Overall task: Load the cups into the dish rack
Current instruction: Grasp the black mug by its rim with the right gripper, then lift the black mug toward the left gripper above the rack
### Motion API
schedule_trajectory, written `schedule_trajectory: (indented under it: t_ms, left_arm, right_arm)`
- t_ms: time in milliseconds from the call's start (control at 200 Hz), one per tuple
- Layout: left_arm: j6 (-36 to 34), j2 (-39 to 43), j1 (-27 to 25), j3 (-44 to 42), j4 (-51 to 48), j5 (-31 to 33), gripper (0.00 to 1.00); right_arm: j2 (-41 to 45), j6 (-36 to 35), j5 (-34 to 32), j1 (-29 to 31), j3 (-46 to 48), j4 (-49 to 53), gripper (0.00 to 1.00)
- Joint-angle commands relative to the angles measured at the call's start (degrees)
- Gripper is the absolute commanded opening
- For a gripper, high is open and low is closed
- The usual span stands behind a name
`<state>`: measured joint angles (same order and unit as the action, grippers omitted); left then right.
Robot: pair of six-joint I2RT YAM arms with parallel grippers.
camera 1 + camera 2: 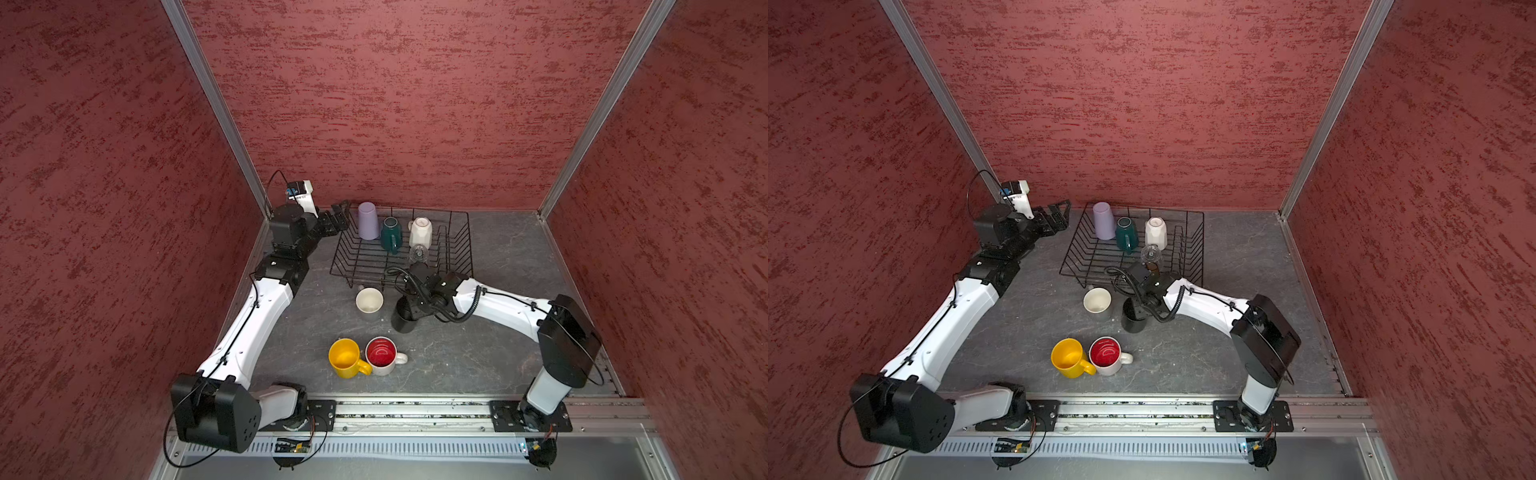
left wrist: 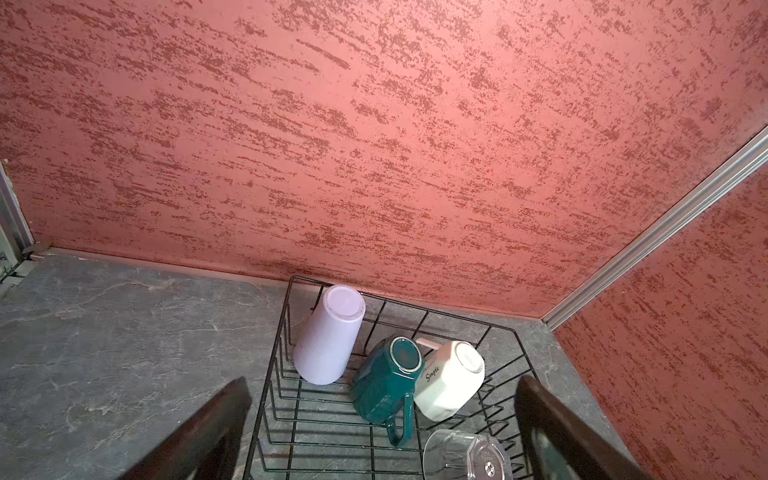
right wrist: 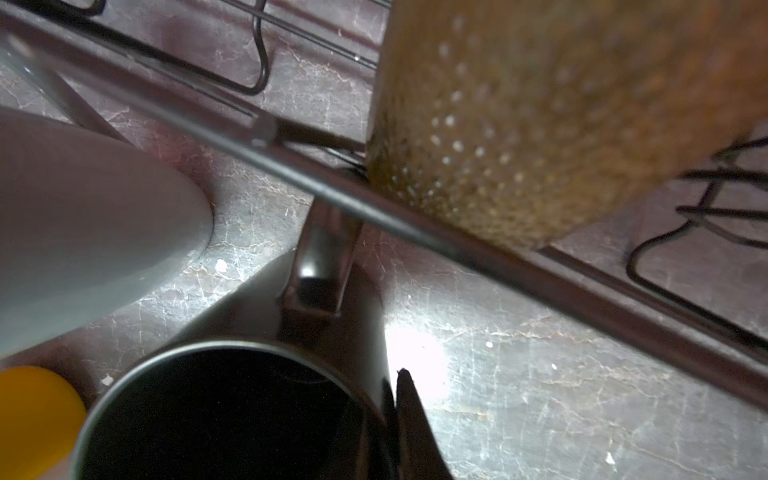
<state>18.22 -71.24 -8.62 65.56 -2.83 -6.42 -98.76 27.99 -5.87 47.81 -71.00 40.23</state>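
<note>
Roughly, I'm a little past halfway. The rack (image 1: 343, 249) sits at the far middle of the table, and I count five cups in it. The lavender tumbler (image 1: 368, 220) is at its far left corner, with the teal mug (image 1: 390, 235) and the white mug (image 1: 420, 232) to its right, all three upside down. The clear glass (image 1: 419, 252) is just nearer, also mouth down. The amber glass (image 3: 540, 124) shows in my right wrist camera just inside the near rim; in both top views the arm hides most of it.

Four cups are left on the table. The grey cup (image 1: 369, 300) stands upright just in front of the rack's near edge, with the black mug (image 1: 402, 322) just to its right. The yellow mug (image 1: 345, 358) and the red-lined mug (image 1: 381, 355) stand side by side nearer to me, in the middle.

My right claw (image 1: 409, 307) is down on the black mug and closed almost fully. The wrist view shows one finger (image 3: 409, 415) against the outside of the mug's wall. I can't make out the other finger in the dark inside, so I judge this a pinch on the rim rather than an empty close. The mug looks to be standing on the table. My left claw (image 1: 340, 214) hangs wide open and empty at the rack's far left corner, just beside the lavender tumbler.

So the black mug looks like the sixth cup to go in, with three more after it.
</note>
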Motion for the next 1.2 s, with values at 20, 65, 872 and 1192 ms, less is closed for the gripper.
schedule_trajectory:
  t_ms: [20, 65, 872, 1192]
  left_arm:
    - [0.63, 1.12, 0.53, -0.61, 1.48, -0.96, 1.00]
    - [0.76, 1.11, 0.59, -0.70, 1.43, -1.05, 1.00]
    - [6.18, 0.04, 2.58, -0.94, 3.51, -7.27, 1.00]
    - [10.74, -0.58, 5.74, -1.13, 5.32, -19.09, 1.00]
  right_arm:
    - [2.57, -3.20, -2.23, 0.10, -1.33, 2.42, 0.00]
    - [3.67, -4.03, -1.73, 0.09, -1.09, 2.87, 0.00]
    - [28.74, -0.97, 7.80, -1.98, 2.82, 5.96, 0.00]
    - [36.85, 3.97, 21.37, -15.52, 7.32, -13.31, 0.00]
